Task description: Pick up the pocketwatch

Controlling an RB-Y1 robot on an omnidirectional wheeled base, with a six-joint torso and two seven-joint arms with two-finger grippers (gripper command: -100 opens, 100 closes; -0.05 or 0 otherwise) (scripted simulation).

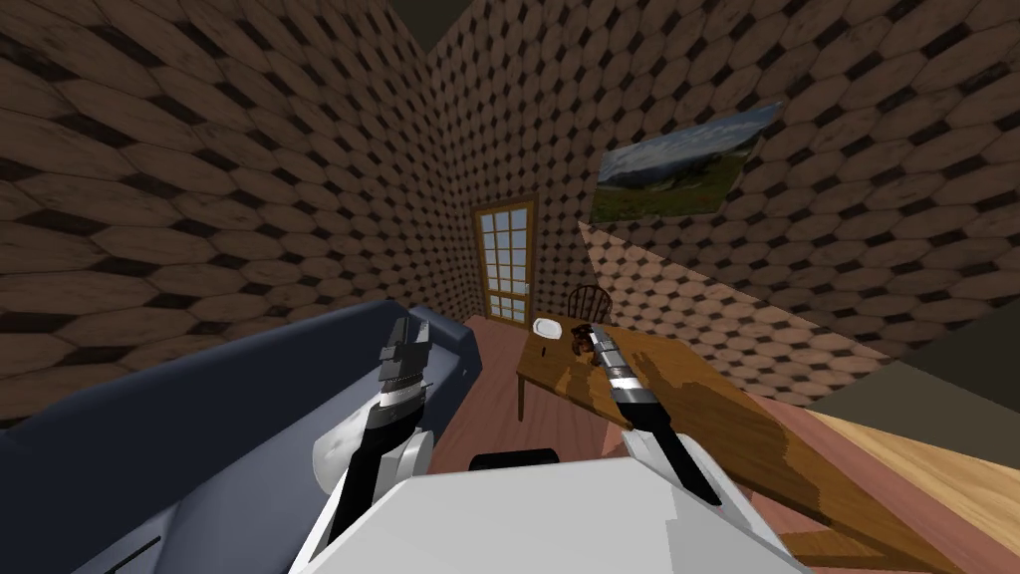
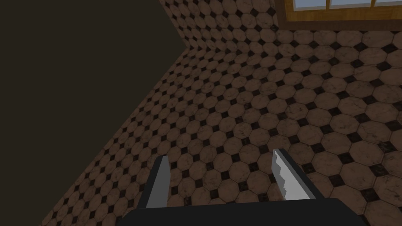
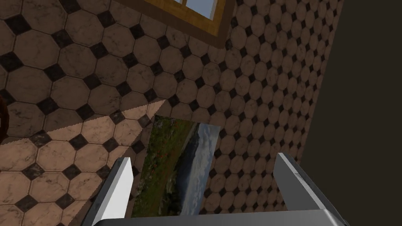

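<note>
Your right arm stretches forward over wooden table [image 1: 687,399]; right gripper [image 3: 203,157] tilts up toward wall, fingers spread, nothing between them. Your left arm is raised above blue sofa [image 1: 199,419]; left gripper [image 2: 220,155] fingers also spread. Pocketwatch [image 1: 543,350]: small dark speck on table, just beside white plate [image 1: 547,326], near right gripper.

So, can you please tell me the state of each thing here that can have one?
left gripper: jaws open, empty.
right gripper: jaws open, empty.
pocketwatch: lying on the table, not gripped.
plate: flat on the table.
door: shut.
chair: upright.
</note>
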